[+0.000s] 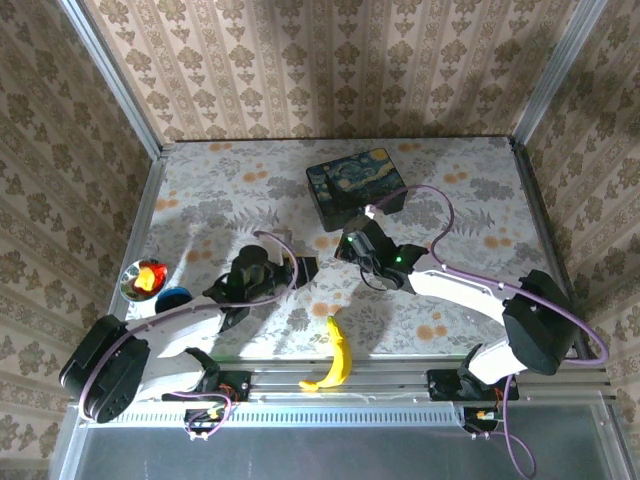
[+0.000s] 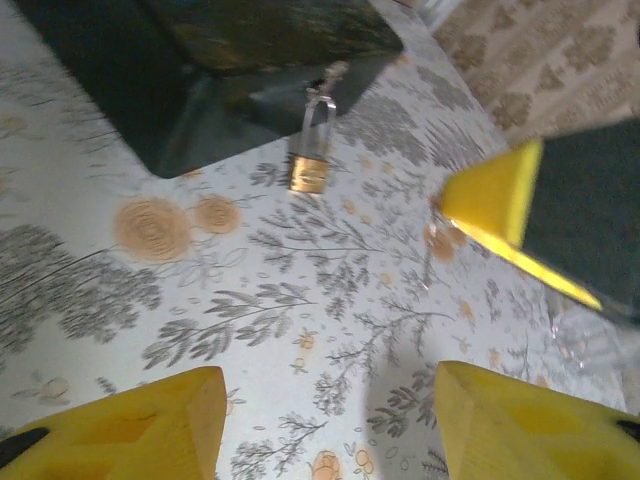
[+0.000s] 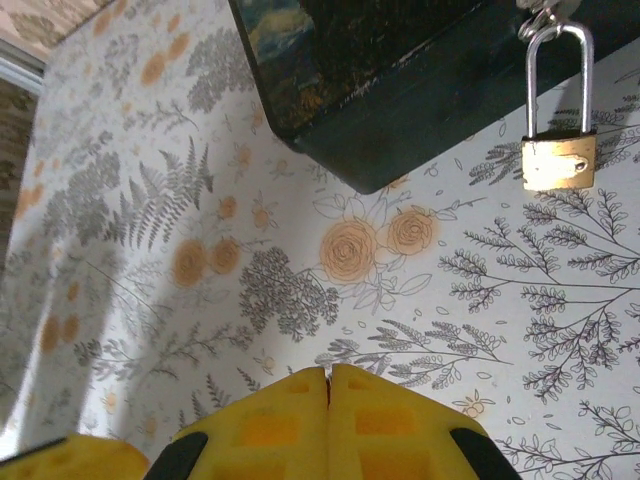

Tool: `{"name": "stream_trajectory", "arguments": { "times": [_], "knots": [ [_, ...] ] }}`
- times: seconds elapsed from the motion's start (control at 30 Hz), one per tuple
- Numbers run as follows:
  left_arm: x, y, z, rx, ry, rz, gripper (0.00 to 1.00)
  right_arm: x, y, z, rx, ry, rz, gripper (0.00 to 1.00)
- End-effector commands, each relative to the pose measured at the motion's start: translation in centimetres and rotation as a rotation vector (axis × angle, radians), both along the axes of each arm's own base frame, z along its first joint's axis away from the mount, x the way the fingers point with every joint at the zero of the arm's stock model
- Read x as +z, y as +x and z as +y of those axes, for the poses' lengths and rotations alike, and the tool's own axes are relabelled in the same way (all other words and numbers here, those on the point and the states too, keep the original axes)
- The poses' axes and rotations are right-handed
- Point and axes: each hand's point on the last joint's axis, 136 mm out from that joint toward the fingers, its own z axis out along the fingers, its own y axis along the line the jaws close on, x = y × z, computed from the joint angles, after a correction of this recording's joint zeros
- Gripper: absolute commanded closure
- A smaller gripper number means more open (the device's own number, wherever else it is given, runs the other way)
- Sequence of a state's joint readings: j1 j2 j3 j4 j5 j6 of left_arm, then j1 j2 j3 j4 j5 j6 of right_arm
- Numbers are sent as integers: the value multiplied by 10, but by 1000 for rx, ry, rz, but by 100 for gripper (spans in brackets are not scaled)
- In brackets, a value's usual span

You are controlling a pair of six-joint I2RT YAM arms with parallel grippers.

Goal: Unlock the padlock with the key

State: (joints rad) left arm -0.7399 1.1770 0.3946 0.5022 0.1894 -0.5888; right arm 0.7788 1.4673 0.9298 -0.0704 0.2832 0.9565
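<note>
Left wrist, floral table (image 2: 300, 290), padlock (image 2: 309, 172), damask wall (image 2: 560, 60)

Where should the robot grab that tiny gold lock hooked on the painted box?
I'd pinch the padlock by its brass body, across the two side edges, coming from the open table side, away from the box. Its thin shackle is hooked to the box; the squarish body is the chunky, free part.

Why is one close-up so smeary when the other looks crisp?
Left wrist view: blurred all over, the small brass padlock and dark painted box smeared, probably camera motion. Right wrist view: sharp, the silver shackle glinting. Top external view: evenly lit, soft arm shadows on the floral tablecloth.
</note>
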Motion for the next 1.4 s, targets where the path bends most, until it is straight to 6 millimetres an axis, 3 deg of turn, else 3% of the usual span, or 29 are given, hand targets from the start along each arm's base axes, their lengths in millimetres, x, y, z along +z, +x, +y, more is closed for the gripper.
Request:
{"name": "stream_trajectory", "arguments": {
  "times": [0.0, 0.17, 0.47, 0.8, 1.03, 1.3, 1.37],
  "knots": [
    [16, -7, -22, -106, 28, -192, 45, 3, -3, -9, -58, 45, 16, 100],
    [16, -5, -45, -148, 21, -240, 48, 7, -4, -7, -52, 67, 20, 100],
    [21, 6, -67, -180, -34, -283, 54, 6, -6, -4, -46, 92, 29, 100],
    [14, 12, -77, -200, -31, -240, 63, 8, -6, -1, -31, 109, 29, 100],
    [7, 14, -77, -195, -17, -224, 73, 10, -8, 5, -11, 141, 35, 100],
    [5, 22, -76, -164, -20, -214, 98, 11, -13, 6, 5, 168, 44, 100],
    [9, 24, -76, -158, -25, -223, 100, 6, -15, 5, 8, 163, 57, 100]
  ]
}}
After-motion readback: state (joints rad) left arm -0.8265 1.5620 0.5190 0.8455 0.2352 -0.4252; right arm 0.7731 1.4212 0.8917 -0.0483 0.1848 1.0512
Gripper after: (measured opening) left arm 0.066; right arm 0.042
